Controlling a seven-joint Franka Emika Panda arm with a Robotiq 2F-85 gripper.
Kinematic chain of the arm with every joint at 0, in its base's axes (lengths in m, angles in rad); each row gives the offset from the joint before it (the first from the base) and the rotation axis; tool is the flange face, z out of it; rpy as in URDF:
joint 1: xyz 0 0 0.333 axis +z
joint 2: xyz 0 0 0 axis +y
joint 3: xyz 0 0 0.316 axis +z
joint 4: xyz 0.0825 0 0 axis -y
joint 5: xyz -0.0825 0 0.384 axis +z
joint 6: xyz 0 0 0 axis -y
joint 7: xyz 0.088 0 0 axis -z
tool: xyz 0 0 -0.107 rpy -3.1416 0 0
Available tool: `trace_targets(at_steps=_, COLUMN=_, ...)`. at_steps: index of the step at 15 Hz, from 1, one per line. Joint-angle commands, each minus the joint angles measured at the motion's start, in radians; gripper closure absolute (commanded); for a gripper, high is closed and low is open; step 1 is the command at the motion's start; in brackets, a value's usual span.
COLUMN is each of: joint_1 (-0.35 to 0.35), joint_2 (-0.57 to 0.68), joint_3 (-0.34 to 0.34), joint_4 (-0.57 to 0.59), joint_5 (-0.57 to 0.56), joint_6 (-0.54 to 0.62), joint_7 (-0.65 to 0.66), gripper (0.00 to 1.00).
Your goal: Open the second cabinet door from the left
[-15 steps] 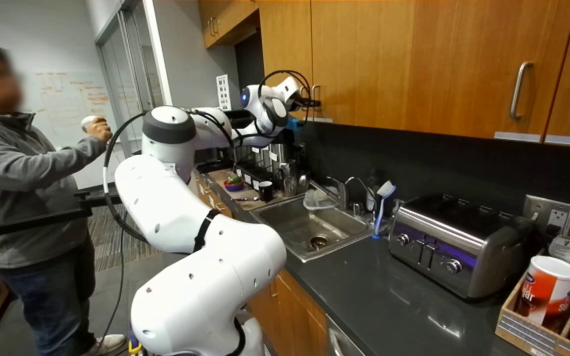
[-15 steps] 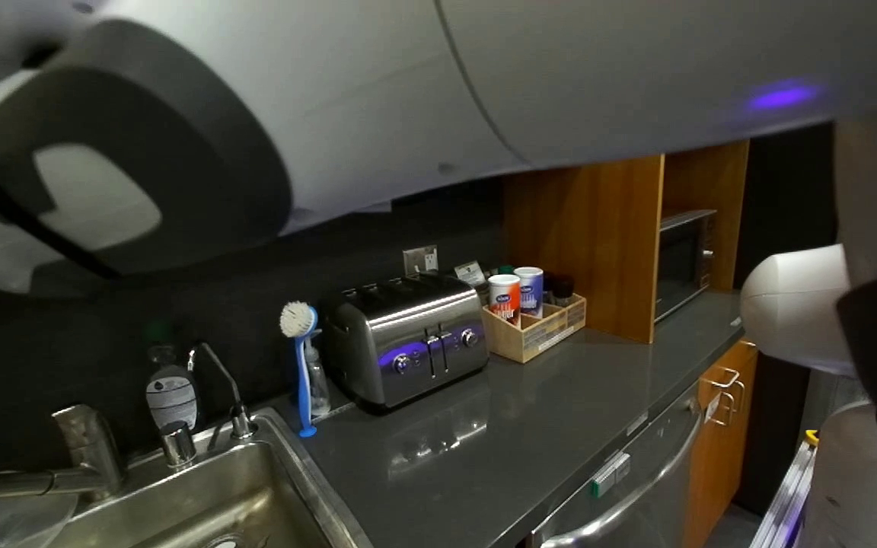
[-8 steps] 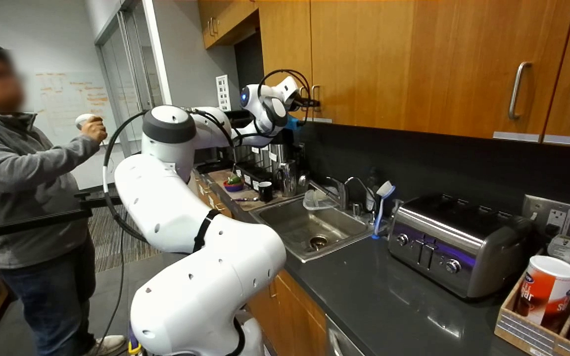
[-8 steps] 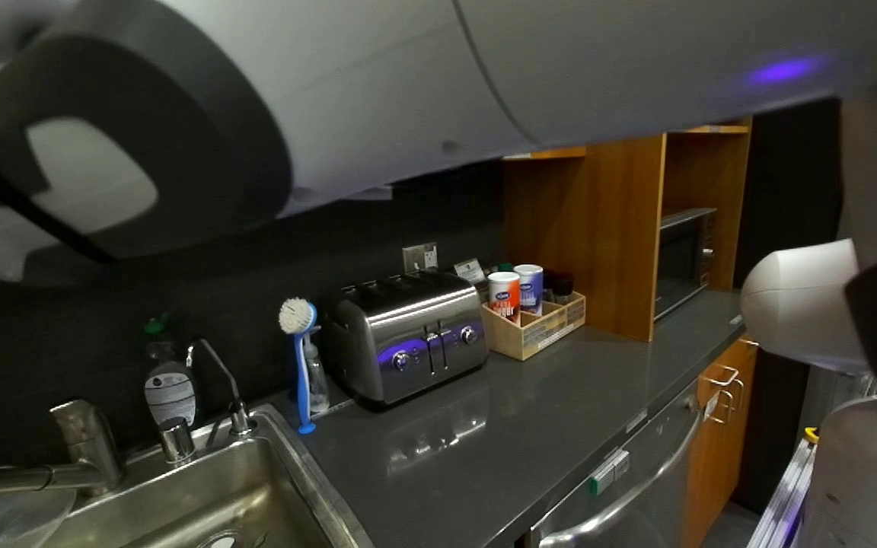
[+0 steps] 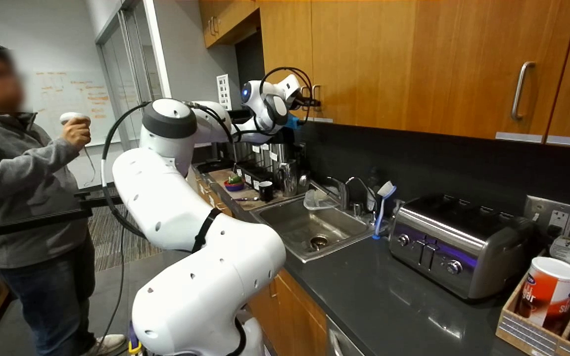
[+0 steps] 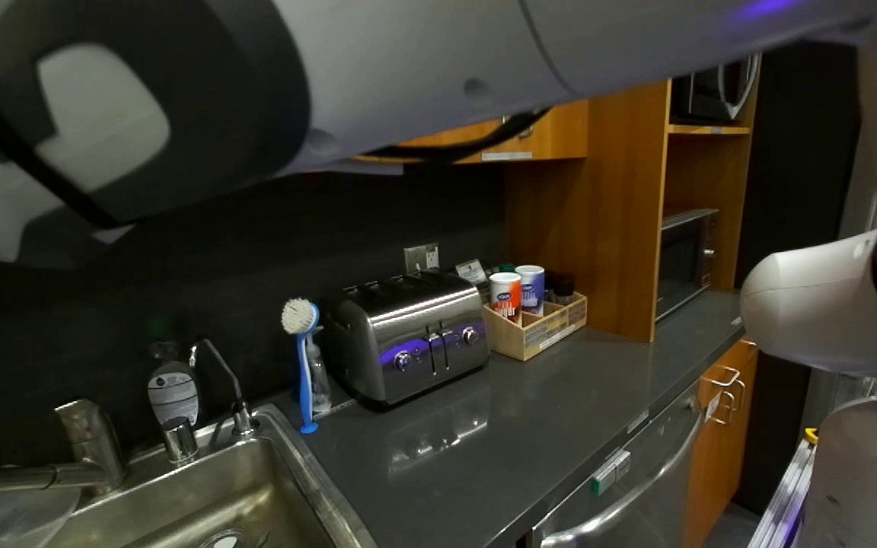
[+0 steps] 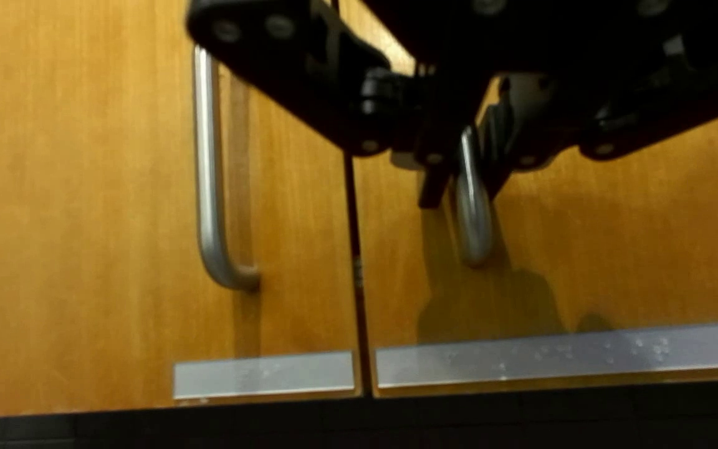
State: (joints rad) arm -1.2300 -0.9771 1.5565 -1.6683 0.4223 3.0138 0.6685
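Straddling the bar handle (image 7: pixel 475 231) of the second cabinet door (image 7: pixel 646 249), your gripper (image 7: pixel 464 196) fills the 12 o'clock side of the wrist view, one of its fingers (image 7: pixel 434 187) at each side of the metal; whether they clamp it or merely flank it, you cannot tell. The handle's long axis runs close to 12-to-6, its lower end leaning a touch toward 5 o'clock. That curved end shows past the fingertips, to the gripper's 6 o'clock, while the rest runs up between the fingers and out of sight. The door looks flush with the neighbouring door (image 7: pixel 85 218), a thin dark seam (image 7: pixel 362 312) between them, and the neighbour's handle (image 7: pixel 206 174) sits apart from your gripper, toward 9 o'clock. Only the wrist view lets you see the fingers this closely. In an exterior view alone you find the person (image 5: pixel 27 168) at 9 o'clock with a white controller (image 5: pixel 73 117) held up; there the bar handle stands upright near 12. In an exterior view alone you also get the wooden shelving (image 6: pixel 625 243), toward 3 o'clock; the toaster (image 5: pixel 443 242) appears in both exterior views.
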Motion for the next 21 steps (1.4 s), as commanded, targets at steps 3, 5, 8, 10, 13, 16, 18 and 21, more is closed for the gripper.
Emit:
trace_targets(at_steps=3, joint_1=0.118, joint_2=0.208, joint_3=-0.01, joint_4=-0.182, joint_5=0.027, joint_6=0.062, joint_7=-0.066, gripper=0.97)
trace_targets(at_steps=5, joint_1=0.174, joint_2=0.251, joint_3=-0.03, joint_4=-0.234, joint_5=0.028, joint_6=0.085, joint_7=-0.099, gripper=0.97)
trace_targets(at_steps=8, joint_1=0.256, joint_2=0.32, joint_3=-0.055, joint_4=-0.3, joint_5=0.032, joint_6=0.144, joint_7=-0.152, gripper=0.97)
trace_targets(at_steps=10, joint_1=0.311, joint_2=0.371, joint_3=-0.074, joint_4=-0.342, joint_5=0.026, joint_6=0.189, joint_7=-0.187, gripper=0.97)
trace_targets(at_steps=13, joint_1=0.406, joint_2=0.435, joint_3=-0.124, joint_4=-0.404, joint_5=0.017, joint_6=0.235, joint_7=-0.237, gripper=0.97)
trace_targets(at_steps=16, joint_1=0.519, joint_2=0.504, joint_3=-0.192, joint_4=-0.456, joint_5=0.004, joint_6=0.278, joint_7=-0.289, gripper=0.97)
trace_targets(at_steps=18, joint_1=0.611, joint_2=0.562, joint_3=-0.249, joint_4=-0.492, joint_5=-0.013, joint_6=0.316, joint_7=-0.329, gripper=0.97)
trace_targets(at_steps=21, joint_1=0.786, joint_2=0.641, joint_3=-0.378, joint_4=-0.544, joint_5=-0.044, joint_6=0.363, joint_7=-0.387, gripper=0.97)
